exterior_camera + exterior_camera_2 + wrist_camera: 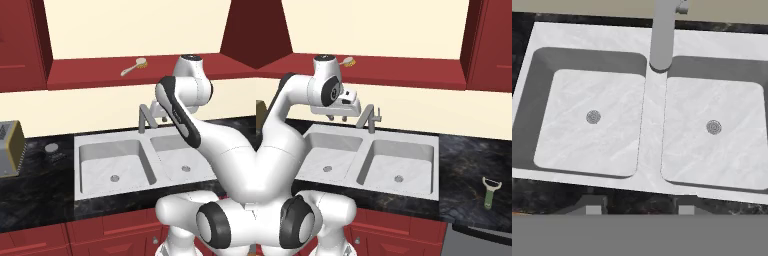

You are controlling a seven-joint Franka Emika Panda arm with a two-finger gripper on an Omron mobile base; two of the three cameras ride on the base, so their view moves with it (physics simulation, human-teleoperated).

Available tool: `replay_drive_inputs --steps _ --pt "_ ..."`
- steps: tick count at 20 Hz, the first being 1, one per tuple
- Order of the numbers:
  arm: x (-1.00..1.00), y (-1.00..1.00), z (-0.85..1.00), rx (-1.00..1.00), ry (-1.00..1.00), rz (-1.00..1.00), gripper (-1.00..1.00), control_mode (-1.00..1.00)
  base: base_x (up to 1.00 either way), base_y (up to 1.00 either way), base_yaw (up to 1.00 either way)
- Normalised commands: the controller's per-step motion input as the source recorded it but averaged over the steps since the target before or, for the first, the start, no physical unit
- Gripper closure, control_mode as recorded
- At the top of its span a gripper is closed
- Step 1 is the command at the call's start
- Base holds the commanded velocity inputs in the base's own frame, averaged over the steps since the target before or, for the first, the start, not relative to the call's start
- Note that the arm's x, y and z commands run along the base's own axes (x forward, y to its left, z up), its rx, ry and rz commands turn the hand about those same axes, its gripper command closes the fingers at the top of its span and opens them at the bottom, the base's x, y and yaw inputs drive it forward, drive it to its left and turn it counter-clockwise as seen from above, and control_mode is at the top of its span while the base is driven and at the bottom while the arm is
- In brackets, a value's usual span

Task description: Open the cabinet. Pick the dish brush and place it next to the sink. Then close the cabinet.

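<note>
While the cabinet (150, 70) stood open above the counter, its cream back wall and red floor board were plainly exposed, and its dark-red side walls framed a wide opening. Below it ran the black stone counter (471, 160), with the sink (95, 142) set into it; the sink's pale rim met the counter on every side, and a narrow divider split the two basins. The white arm (200, 130) rose from the lower right of the left base view and bent over the right basin, its upper joint reaching to the front edge of the cabinet floor. The grey faucet (370, 118) stood at the back of the divider, just beside the hand. The gripper (337, 118) hung above the left basin as the right base view gave it, pointing down, below the cabinet floor's edge and apart from it; its fingers (589, 206) looked spread wide and held nothing. The dish brush (134, 66) lay flat on the cabinet floor, near the front edge, with open board on both sides. A green peeler (489, 193) lay on the counter, well apart from the sink.
</note>
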Motion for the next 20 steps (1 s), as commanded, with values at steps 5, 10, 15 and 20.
replay_drive_inputs --steps 5,10,15,20 --pt "-0.08 0.0 0.0 0.0 0.0 0.0 -1.0 -1.0 0.0 0.0 0.0" --pt "-0.07 0.05 0.03 0.0 -0.08 -0.07 -1.0 -1.0 0.0 0.0 0.0" --pt "-0.08 0.33 0.72 0.0 -0.09 -0.21 -1.0 -1.0 0.0 0.0 0.0" --pt "-0.09 0.1 0.66 0.0 -0.06 -0.16 -1.0 -1.0 0.0 0.0 0.0"
